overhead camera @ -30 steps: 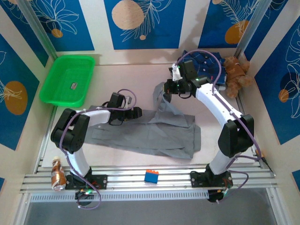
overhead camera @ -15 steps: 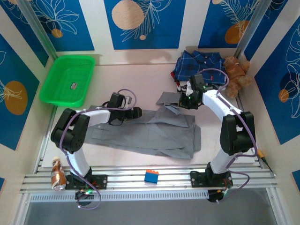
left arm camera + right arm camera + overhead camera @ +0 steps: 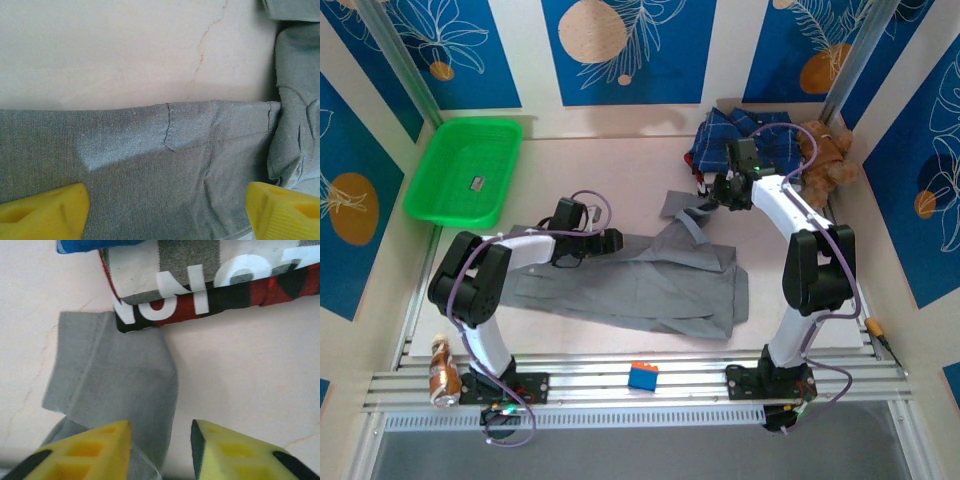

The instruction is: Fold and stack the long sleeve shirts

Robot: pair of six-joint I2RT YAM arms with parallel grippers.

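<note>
My left claw hangs over the far edge of the grey shirt, which lies spread flat across the middle of the table, nearer the near edge. Through my left wrist camera the two yellow fingertips stand wide apart, with smooth grey cloth under them and nothing pinched; bare table begins just past the shirt's hem.

My right claw sits toward the far right, just beside the navy plaid shirt, which is folded in the far right corner next to the brown teddy bear. In my right wrist camera the right claw has its jaws parted by a narrow gap. They are not gripping anything. A grey sleeve end lies flat on the table below them, reaching under one finger. Its far edge touches a folded cloth printed in red, white and black.

A green tray rests at the far left corner.
</note>
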